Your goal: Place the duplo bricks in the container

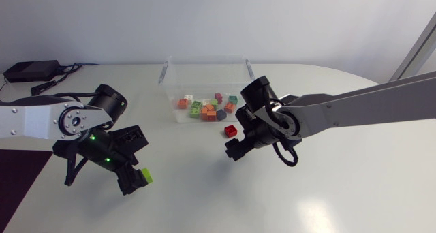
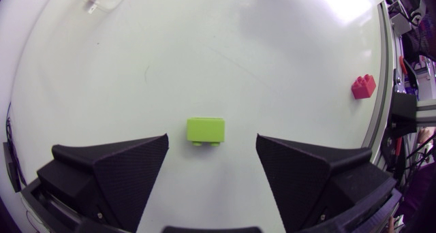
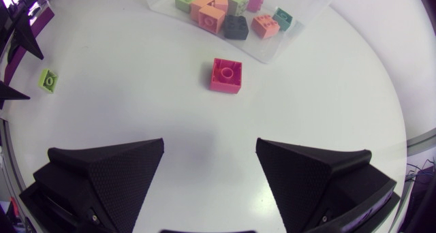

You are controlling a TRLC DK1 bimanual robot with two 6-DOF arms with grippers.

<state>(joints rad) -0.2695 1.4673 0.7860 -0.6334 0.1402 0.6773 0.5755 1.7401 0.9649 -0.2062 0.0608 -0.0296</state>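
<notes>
A lime green brick lies on the white table, just ahead of the gap between the fingers of my left gripper, which is open and touches nothing. From above, the lime green brick shows beside the left gripper. A red brick rests on the table ahead of my right gripper, also open and empty. In the head view the red brick sits between the right gripper and the clear container. Several coloured bricks lie inside the container.
The container stands at the back middle of the table, its front wall close behind the red brick. A black box with cables sits at the far left corner. Bare tabletop lies between the two grippers.
</notes>
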